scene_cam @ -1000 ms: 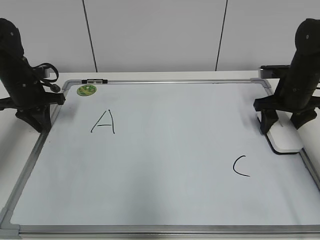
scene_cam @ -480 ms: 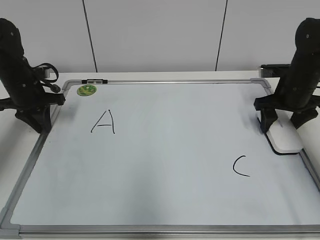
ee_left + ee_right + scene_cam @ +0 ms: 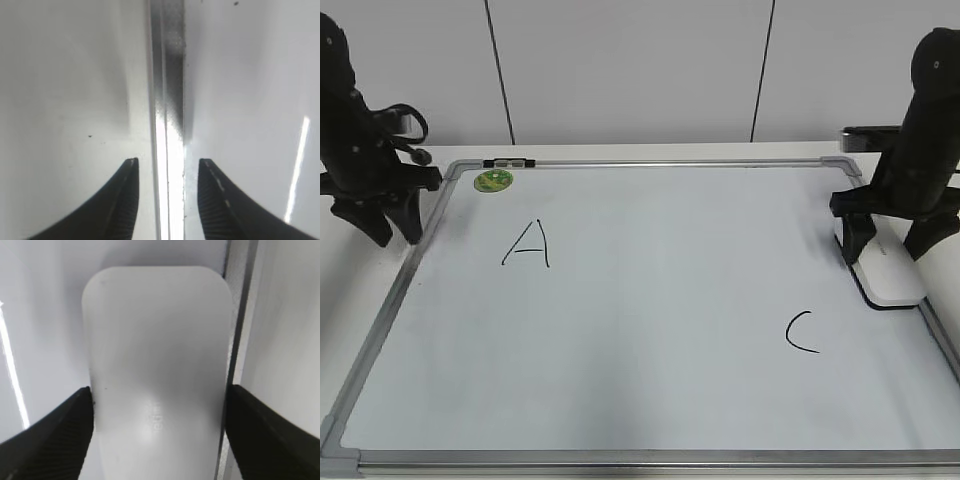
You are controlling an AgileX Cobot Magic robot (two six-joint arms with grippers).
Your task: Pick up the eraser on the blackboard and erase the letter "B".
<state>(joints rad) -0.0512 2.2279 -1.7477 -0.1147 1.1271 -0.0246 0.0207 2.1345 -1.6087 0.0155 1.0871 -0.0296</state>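
Right wrist view shows the right claw [image 3: 157, 430] open astride the eraser [image 3: 157, 365], at the blackboard's [image 3: 650, 300] right edge; it should close squarely on both long sides.

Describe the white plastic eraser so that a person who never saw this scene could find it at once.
Look at the large white blackboard with the grey metal frame and follow its right edge. There, between the open fingers of the right gripper, lies the eraser, a glossy white rounded-rectangle block. Unlike the small round green magnet at the far left corner, it is long and white.
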